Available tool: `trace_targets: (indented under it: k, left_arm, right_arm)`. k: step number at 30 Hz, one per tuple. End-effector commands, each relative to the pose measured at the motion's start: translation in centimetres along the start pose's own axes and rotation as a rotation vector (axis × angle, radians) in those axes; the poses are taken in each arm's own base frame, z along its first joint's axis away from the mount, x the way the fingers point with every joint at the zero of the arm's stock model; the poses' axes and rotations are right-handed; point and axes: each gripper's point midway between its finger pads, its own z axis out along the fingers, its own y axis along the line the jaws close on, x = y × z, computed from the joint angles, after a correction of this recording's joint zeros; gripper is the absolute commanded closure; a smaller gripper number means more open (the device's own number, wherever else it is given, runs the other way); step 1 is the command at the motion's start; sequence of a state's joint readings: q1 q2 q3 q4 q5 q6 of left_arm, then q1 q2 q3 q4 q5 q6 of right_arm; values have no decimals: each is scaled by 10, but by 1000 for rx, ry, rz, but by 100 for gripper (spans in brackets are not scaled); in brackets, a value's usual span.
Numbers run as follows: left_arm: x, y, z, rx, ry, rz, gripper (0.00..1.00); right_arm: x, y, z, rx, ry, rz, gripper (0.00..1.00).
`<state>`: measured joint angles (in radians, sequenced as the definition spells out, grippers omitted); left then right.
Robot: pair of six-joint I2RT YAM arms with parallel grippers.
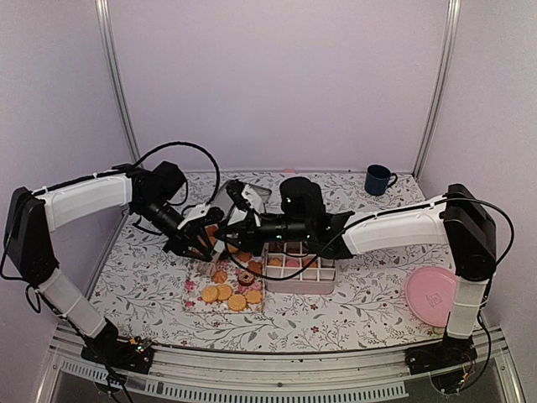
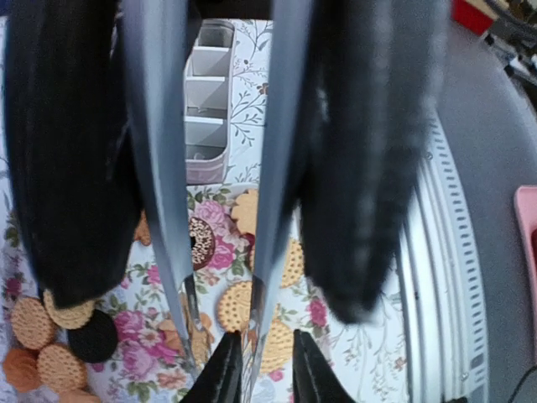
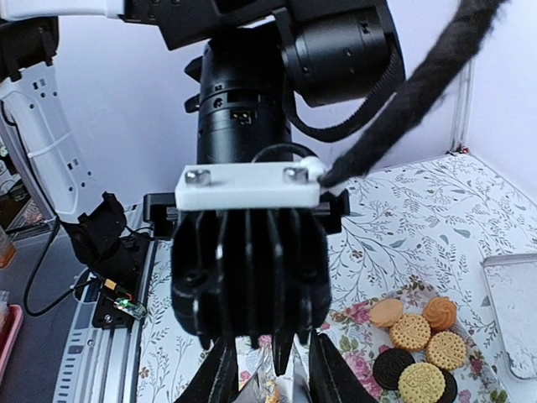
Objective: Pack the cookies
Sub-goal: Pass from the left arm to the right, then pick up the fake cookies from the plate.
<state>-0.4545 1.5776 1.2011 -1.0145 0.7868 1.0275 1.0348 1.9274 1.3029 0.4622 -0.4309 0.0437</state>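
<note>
**A:** Which arm's nearer? The left gripper [image 2: 260,371] has its jaws a bit apart, can't tell if it's got anything.

**B:** Pretty even tbh. Both sit tip-to-tip over the cookies [image 1: 226,292]. The right gripper [image 3: 270,371] is half-parted too, grip unclear. The box [image 1: 299,283] is just right of them, so I'd guess right.

Both arms seen from above. The left arm [image 1: 84,197] rises from its base, folds at the elbow and reaches rightward and down. The right arm [image 1: 394,225] mirrors it, reaching leftward. The left hand [image 1: 201,243] and right hand [image 1: 229,238] face each other, tips close together. The left hand's fingers [image 2: 225,374] stand narrowly apart. Those of the right [image 3: 216,378] stand somewhat wider. Whether either hand grips anything cannot be told.
</note>
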Motion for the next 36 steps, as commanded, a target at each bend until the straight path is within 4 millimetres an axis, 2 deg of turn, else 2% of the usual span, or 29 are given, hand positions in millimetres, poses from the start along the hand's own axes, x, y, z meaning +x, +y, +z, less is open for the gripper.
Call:
trace_targets:
  k: [1,3,4,12,16,17,18,22,24,36]
  left_arm:
    - [-1,26,-14,-143,-26,-37,67]
    - [3,35,-22,-184,-42,-62,51]
    - [5,38,-28,-203,-52,-72,49]
    - [24,67,-82,-389,-132,-150,43]
    - [32,77,-102,-484,-133,-192,35]
    - [34,80,-107,-515,-122,-204,32]
    - [38,85,-113,-560,-106,-217,24]
    - [50,101,-141,-739,-87,-257,15]
    - [48,100,-153,-763,-131,-274,2]
    - [54,99,-139,-676,-144,-305,1]
  right_arm:
    - [-13,-9,-2,121,-33,-46,72]
    - [-14,-12,-1,152,-39,-48,72]
    - [-13,-14,-1,170,-39,-48,72]
    - [-6,-11,8,219,-35,-94,72]
    - [-1,-9,14,246,-28,-94,69]
    - [1,-8,15,252,-25,-95,69]
    - [3,-8,16,265,-21,-94,69]
    - [11,-10,20,306,-9,-91,69]
    - [15,-10,22,307,-4,-85,69]
    - [35,-7,24,307,32,-62,65]
